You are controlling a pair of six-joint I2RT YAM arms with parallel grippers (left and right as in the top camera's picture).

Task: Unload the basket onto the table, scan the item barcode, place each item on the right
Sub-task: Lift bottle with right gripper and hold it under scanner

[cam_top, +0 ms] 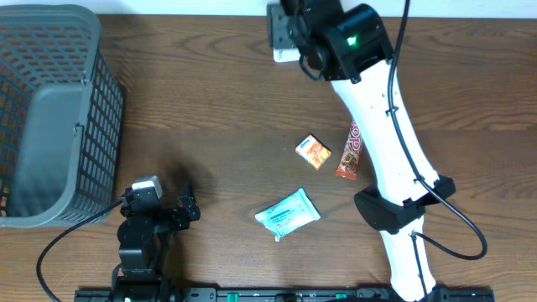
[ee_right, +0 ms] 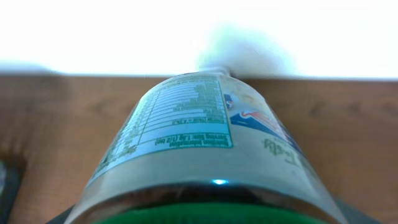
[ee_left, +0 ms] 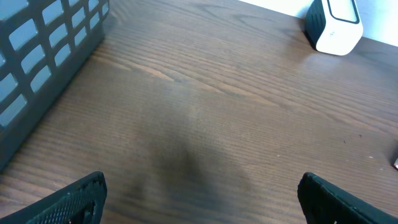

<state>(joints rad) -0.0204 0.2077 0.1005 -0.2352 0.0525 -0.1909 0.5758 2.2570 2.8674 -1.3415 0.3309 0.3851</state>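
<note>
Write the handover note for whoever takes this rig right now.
Left gripper: open, empty, low over the table beside the grey basket.
Right gripper: shut on a green-capped bottle, reached out to the far edge by the scanner.
Lying loose mid-table: orange packet, brown snack bar, pale blue pouch.
Done: bottle is in hand and up at the scanner.
Left: the wrist view shows only the nutrition panel and part of the logo, no barcode. Whether the scan has registered cannot be told, so turn the bottle if needed.
</note>
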